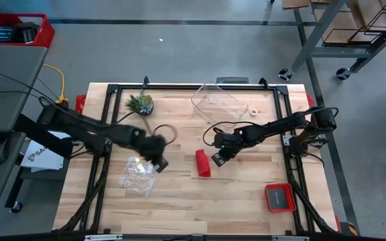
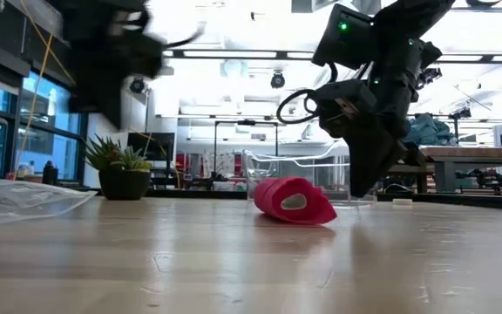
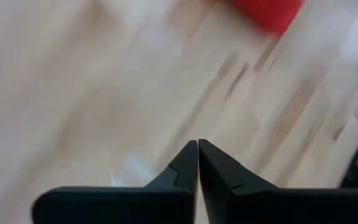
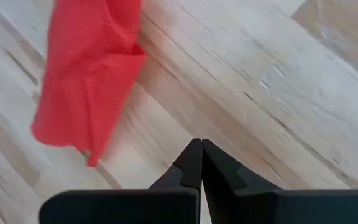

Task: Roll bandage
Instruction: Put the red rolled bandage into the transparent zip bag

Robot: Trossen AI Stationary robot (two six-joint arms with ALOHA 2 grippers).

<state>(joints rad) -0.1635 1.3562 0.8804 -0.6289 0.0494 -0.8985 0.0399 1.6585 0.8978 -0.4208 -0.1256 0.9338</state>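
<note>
The red bandage (image 1: 202,163) lies on the wooden table near its middle as a loose, crumpled roll with an open loop at its near end (image 2: 293,201). My right gripper (image 1: 216,158) is shut and empty, just right of the bandage and low over the table (image 2: 360,187). In the right wrist view the bandage (image 4: 89,74) lies ahead of the shut fingertips (image 4: 201,143), apart from them. My left gripper (image 1: 159,161) is shut and empty, left of the bandage and above the table. In the left wrist view its shut tips (image 3: 198,144) point toward the bandage (image 3: 267,12).
A crumpled clear plastic bag (image 1: 138,174) lies under my left arm. A small potted plant (image 1: 140,104) and a clear plastic box (image 1: 218,102) stand at the far side. A small square red tray (image 1: 279,197) sits at the near right.
</note>
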